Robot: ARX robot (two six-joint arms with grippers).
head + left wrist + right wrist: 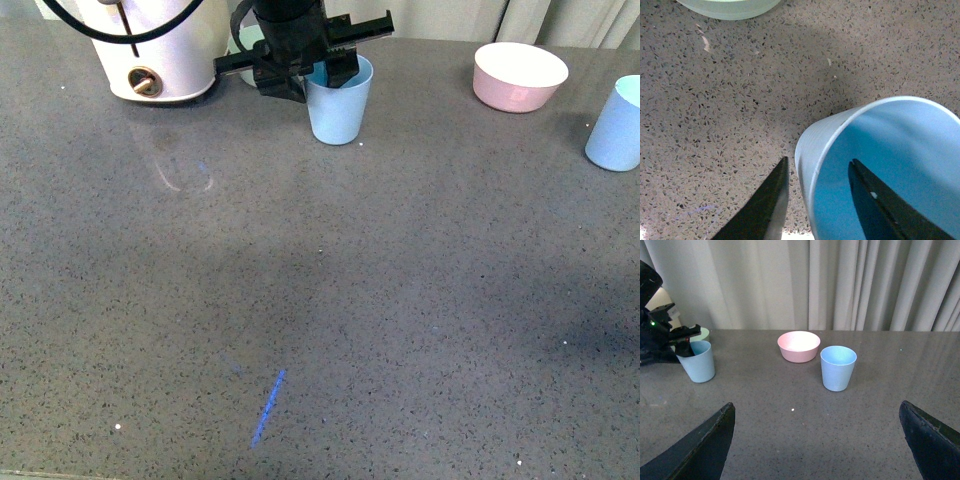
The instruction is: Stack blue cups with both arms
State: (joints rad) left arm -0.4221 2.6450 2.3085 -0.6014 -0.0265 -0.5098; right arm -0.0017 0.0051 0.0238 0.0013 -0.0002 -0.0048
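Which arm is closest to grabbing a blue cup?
Left. The left pincer straddles the rim of one blue cup; the right pincer is open, well short of the other cup.

The grey speckled stone-look tabletop [400, 300] is smooth and semi-gloss, carrying faint reflections. The light blue tapered plastic tumbler [900, 150] shows a satin finish with fine ribbing on its outer wall; the second light blue tumbler [838, 368] looks smooth. The round pink bowl [520, 80] is glossy; the pale pleated curtain [865, 285] is matt cloth.
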